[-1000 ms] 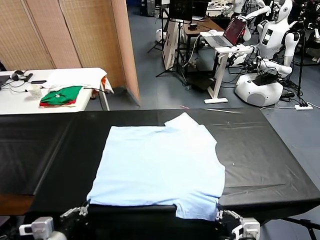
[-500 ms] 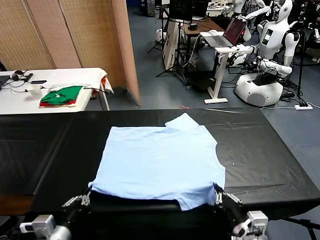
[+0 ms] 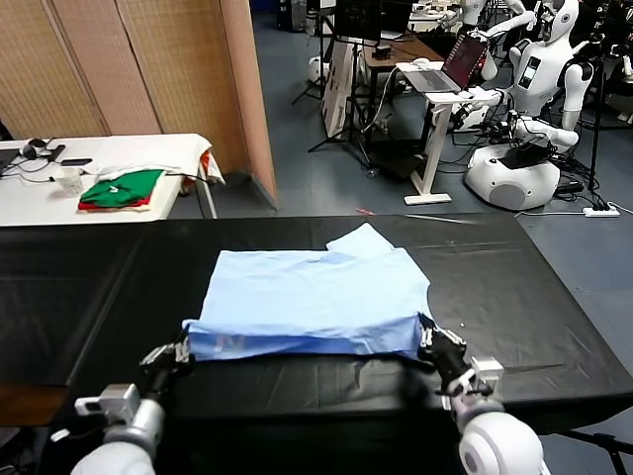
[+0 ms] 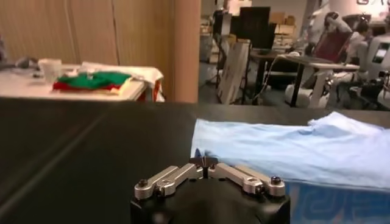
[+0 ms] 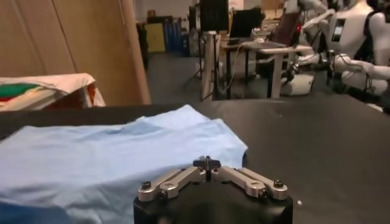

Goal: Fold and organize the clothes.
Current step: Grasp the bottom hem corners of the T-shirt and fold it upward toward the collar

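Pale blue thin fabric: the T-shirt lies near the middle of the black worktop, its near hem lifted and doubled over the rest, so that a darker blue band with faint print runs along the near edge. One short sleeve points toward the far side of the worktop. The left tool is closed on the near left corner of the T-shirt; in the left wrist view the tool has its fingers pinched together at the fabric edge, with the T-shirt spread beyond it. The right tool is closed on the near right corner; in the right wrist view the tool meets the T-shirt with its fingers drawn fully together. Both corners are held well above the worktop, at about the same level. Behind, to the left, a white side table carries folded green and red garments. A white robot stands in the background at right.
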